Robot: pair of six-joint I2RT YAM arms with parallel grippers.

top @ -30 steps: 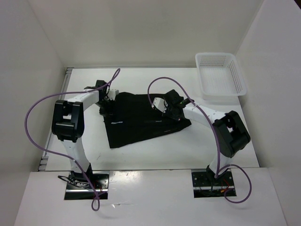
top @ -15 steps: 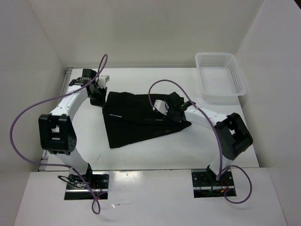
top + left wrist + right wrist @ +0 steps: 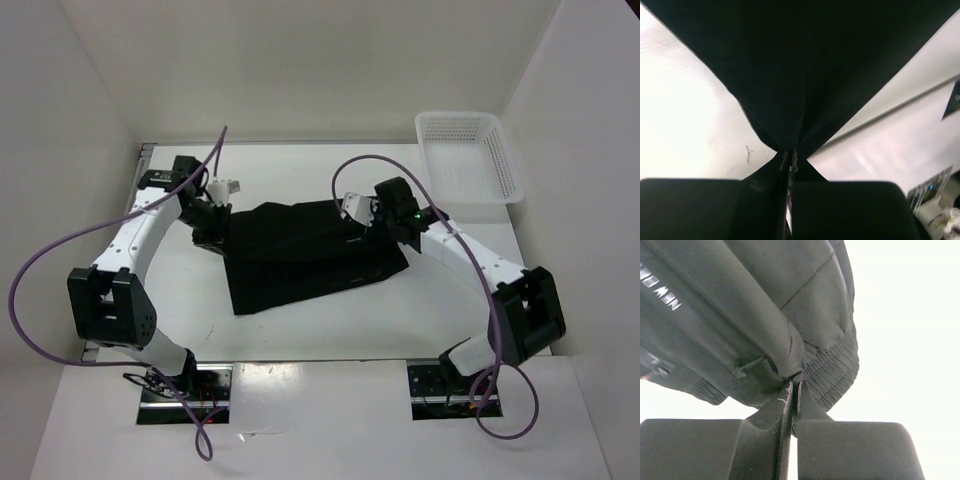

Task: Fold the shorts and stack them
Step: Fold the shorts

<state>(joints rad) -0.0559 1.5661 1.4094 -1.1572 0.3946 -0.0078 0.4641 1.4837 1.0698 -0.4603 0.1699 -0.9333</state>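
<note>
Here left fingers [image 3: 710,210] and right fingers [image 3: 855,450] pinch the shorts [image 3: 300,250].

Basket [image 3: 468,158]: white plastic mesh, rectangular, at the upper right of the top view, on the table's far right corner, close to the right wall.
Table [image 3: 300,335]: flat white top; in the left wrist view a small dark scuff [image 3: 748,149] marks it.
Walls [image 3: 300,70]: plain white panels at the back, left and right.
Rail [image 3: 145,160]: grey metal strip along the table's left edge.
</note>
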